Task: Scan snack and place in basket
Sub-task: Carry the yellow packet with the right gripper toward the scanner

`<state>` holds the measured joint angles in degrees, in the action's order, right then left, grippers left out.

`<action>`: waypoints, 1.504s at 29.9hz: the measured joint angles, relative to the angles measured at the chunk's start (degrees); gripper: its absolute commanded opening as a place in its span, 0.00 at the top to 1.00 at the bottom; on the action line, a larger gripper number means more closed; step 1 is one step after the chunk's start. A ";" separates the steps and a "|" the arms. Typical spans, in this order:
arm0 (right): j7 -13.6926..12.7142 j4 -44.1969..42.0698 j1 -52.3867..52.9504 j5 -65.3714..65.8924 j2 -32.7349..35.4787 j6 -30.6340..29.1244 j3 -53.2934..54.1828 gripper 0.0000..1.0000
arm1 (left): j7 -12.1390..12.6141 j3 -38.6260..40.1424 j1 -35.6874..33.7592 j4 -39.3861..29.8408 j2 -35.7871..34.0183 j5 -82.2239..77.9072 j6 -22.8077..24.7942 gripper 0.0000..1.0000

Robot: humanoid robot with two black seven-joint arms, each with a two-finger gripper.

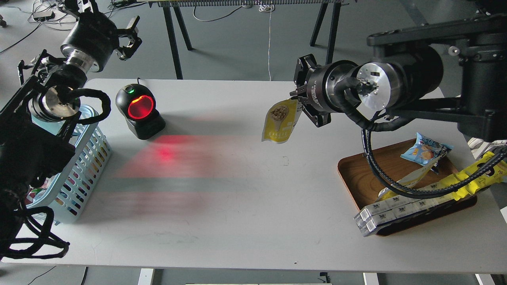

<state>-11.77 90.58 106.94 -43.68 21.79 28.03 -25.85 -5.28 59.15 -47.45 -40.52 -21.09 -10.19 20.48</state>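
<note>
While the white table [245, 190] stretches out under me, the light blue basket [85, 170] sits at its left edge beneath my left arm, and the brown wooden tray [356, 174] of leftover packets lies off to the right. Between them stands the black barcode scanner [140, 111], window glowing red, red light spilling onto the tabletop before it. The snack pouch [280, 120] hangs in the air right of the scanner, long axis roughly vertical, yellow bean-picture front towards me. My right gripper [303, 103] pinches it by its top right corner. So I judge the scan comes next: pouch leftward, toward that red window. My left gripper [128, 37] hovers high behind the basket, fingers spread, holding nothing.
</note>
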 measured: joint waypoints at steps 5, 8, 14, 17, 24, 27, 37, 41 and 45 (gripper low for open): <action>0.80 -2.53 -5.04 0.35 -5.54 -0.02 2.22 1.00 | -0.07 0.00 0.09 0.00 -0.02 0.00 0.01 0.00; 0.85 -4.59 -7.06 0.61 -8.81 -0.01 2.89 1.00 | -0.08 0.19 0.19 0.00 -0.36 0.00 0.15 0.00; 0.87 -8.31 -9.35 1.00 -14.43 -0.03 3.10 1.00 | -0.09 0.42 0.33 0.00 -0.60 0.00 0.26 0.00; 0.86 -9.71 -10.42 1.50 -16.12 -0.04 3.11 1.00 | -0.09 0.44 0.33 0.00 -0.61 0.00 0.26 0.00; 0.79 -11.01 -11.76 2.72 -18.52 -0.03 3.10 1.00 | -0.09 0.44 0.32 0.00 -0.54 0.00 0.17 0.00; 0.73 -11.54 -12.30 3.22 -19.12 -0.03 3.10 1.00 | -0.09 0.39 0.32 0.00 -0.53 0.00 0.17 0.00; 0.71 -12.93 -12.51 3.74 -19.32 -0.03 2.96 1.00 | -0.09 0.27 0.42 0.05 -0.44 0.00 0.17 0.00; 0.69 -13.06 -12.40 3.77 -19.33 -0.03 2.93 0.98 | -0.09 0.27 0.55 0.05 -0.44 0.00 0.17 0.00; 0.69 -13.13 -12.08 3.78 -19.21 -0.03 2.95 0.76 | -0.09 0.28 0.59 0.05 -0.44 0.00 0.17 0.00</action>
<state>-11.08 77.45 94.86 -39.90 2.57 27.99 -22.90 -5.36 59.42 -46.86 -40.47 -21.54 -10.19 20.65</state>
